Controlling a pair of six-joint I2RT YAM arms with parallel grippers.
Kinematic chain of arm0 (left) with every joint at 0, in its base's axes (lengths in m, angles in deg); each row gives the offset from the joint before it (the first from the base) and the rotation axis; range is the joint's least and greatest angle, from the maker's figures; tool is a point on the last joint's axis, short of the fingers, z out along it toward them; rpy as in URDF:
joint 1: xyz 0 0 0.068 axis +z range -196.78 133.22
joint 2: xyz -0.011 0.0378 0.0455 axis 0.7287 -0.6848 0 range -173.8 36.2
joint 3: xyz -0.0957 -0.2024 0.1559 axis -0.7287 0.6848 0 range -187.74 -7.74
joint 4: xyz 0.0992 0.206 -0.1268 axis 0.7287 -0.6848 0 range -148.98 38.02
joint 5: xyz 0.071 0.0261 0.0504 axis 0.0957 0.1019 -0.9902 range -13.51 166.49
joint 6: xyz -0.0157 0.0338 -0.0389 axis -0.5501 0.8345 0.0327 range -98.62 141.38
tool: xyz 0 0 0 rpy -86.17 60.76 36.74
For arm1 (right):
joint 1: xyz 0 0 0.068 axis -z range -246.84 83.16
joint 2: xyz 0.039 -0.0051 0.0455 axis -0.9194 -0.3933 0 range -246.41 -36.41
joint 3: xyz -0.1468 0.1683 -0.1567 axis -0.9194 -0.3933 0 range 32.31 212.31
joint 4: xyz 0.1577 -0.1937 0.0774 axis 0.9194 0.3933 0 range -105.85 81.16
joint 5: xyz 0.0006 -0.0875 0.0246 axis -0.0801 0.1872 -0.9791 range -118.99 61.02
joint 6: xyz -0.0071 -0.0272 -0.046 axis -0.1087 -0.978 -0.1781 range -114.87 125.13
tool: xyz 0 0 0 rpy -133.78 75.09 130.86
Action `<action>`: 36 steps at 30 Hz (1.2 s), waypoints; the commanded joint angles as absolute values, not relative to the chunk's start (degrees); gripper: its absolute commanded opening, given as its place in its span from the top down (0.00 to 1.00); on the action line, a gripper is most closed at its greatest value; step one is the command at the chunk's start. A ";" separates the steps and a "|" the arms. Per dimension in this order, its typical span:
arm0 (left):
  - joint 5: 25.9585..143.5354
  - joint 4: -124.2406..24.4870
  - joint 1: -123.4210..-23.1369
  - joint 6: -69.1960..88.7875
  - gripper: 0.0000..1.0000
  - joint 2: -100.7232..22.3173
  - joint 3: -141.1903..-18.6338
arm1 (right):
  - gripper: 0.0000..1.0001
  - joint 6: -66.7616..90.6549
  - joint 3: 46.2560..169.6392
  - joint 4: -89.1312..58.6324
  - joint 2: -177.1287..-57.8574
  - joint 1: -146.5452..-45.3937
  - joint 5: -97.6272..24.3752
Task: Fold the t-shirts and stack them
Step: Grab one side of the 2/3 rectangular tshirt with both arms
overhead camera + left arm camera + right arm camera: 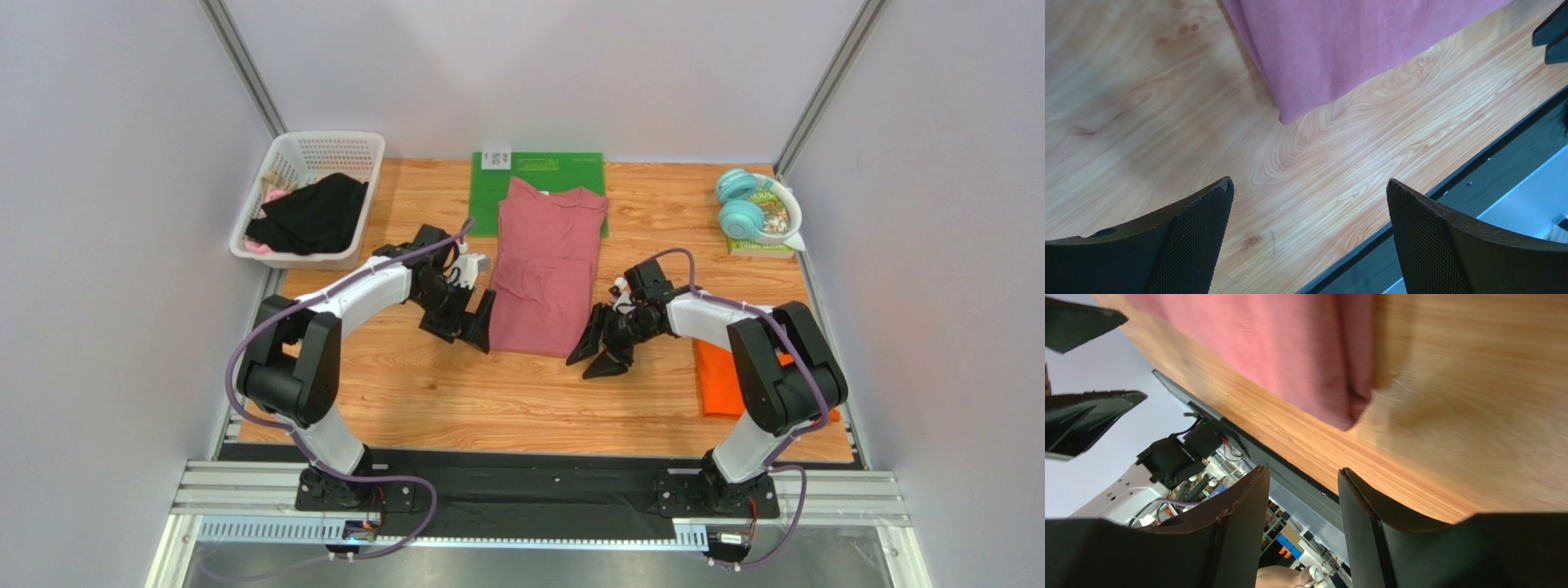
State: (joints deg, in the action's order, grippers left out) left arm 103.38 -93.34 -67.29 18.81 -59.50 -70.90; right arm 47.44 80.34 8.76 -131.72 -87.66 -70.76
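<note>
The left gripper (1309, 187) is spread wide and nothing is held. The right gripper (1303, 471) is partly spread, empty too. Between them the pink t-shirt (546, 270) is laid as a long folded strip, its top on the green mat (546, 165). A shorter fold and stacking with the orange t-shirt (721, 377) seem to be left. The mat's white tag (496, 157) cannot be read.

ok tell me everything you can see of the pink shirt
The pink t-shirt is plain, dusty rose, soft cloth, folded lengthwise into a long strip lying flat on the wooden table. Its far end overlaps the green mat. The left gripper and right gripper flank its near corners, open, not touching.
</note>
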 commanded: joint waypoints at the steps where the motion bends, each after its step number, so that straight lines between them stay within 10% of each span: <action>1: 98.73 -90.92 -69.89 16.46 0.00 -60.03 -71.64 | 0.49 47.23 79.42 6.04 -129.05 -86.80 -67.40; 36: 98.81 -84.41 -73.15 11.00 0.08 -71.64 -74.72 | 0.51 47.76 81.88 -2.05 -139.33 -82.40 -69.68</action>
